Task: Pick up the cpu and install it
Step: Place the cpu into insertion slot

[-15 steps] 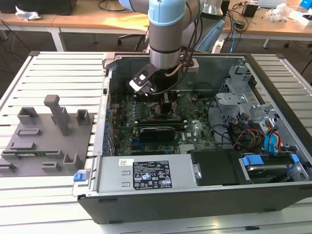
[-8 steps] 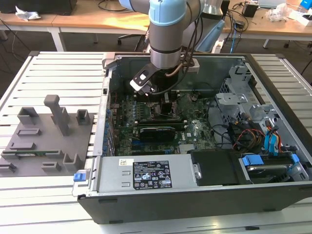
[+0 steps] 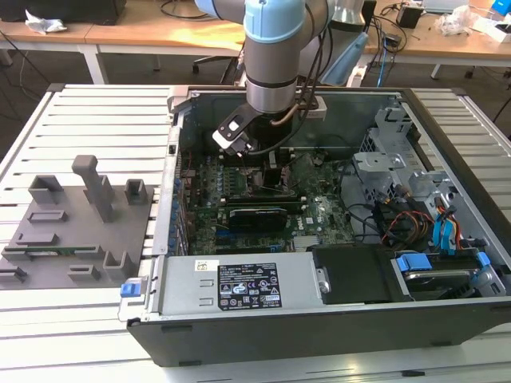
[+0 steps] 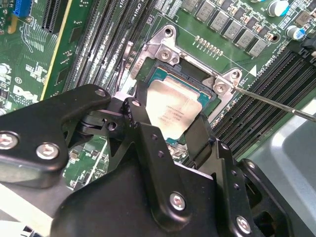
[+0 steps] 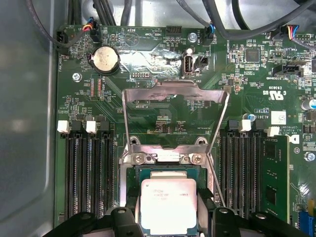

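The cpu [image 4: 174, 109] [image 5: 168, 203], a flat square chip with a silvery top and a green edge, sits level in the square metal-framed socket [image 4: 165, 49] on the motherboard. My gripper [image 4: 170, 121] [image 5: 168, 210] [image 3: 270, 175] hangs straight over it, inside the open computer case. One black finger [image 4: 139, 111] lies against one side of the chip and the other finger [image 4: 201, 134] against the opposite side, so the gripper is shut on it. The socket's load plate [image 5: 175, 113] stands flipped open beyond the chip.
Memory slots [image 5: 86, 173] run along both sides of the socket, and a thin lever wire [image 4: 276, 103] sticks out beside it. An expansion card [image 3: 255, 217], a drive cage with cables [image 3: 415, 199] and the case walls crowd the arm. Grey plastic fixture blocks [image 3: 80, 223] stand outside the case.
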{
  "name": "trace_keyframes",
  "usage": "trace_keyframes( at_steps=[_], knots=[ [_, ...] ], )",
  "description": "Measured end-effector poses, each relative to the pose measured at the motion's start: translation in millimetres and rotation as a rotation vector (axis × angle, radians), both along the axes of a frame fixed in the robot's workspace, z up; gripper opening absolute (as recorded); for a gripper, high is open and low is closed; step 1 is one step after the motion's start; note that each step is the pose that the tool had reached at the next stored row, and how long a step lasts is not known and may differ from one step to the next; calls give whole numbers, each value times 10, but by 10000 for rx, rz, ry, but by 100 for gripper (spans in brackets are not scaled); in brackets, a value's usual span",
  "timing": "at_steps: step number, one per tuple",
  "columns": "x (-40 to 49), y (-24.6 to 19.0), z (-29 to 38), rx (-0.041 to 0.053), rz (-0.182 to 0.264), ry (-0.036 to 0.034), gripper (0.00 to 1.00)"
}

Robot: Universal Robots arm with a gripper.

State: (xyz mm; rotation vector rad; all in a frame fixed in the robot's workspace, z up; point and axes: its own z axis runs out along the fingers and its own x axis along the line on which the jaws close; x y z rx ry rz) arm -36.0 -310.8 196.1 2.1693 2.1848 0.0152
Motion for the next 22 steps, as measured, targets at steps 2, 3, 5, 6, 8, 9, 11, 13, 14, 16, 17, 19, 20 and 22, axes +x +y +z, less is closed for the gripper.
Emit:
trace_keyframes(
  at_steps=[2,3,5,6,8,9,11,13,14,16,17,19,20,22],
  knots=[
    [-1,0,-1,1,-1,0,55],
    [-1,0,-1,1,-1,-1,55],
    [-10,1,-2,5,-3,-4,55],
    [-18,1,-2,5,-7,-3,55],
    [-22,0,-2,2,-10,-1,55],
    [-22,-1,-5,1,-10,1,55],
    [-21,0,-8,1,-14,1,55],
    [-15,0,-8,2,-13,1,55],
    [-12,1,-8,1,-14,0,55],
    [-11,1,-8,3,-12,-1,55],
    [-11,1,-8,2,-12,-1,55],
    [-11,1,-8,2,-11,-1,55],
    [-11,1,-8,2,-11,-1,55],
    [-9,6,-15,24,-12,-15,61]
  ],
)
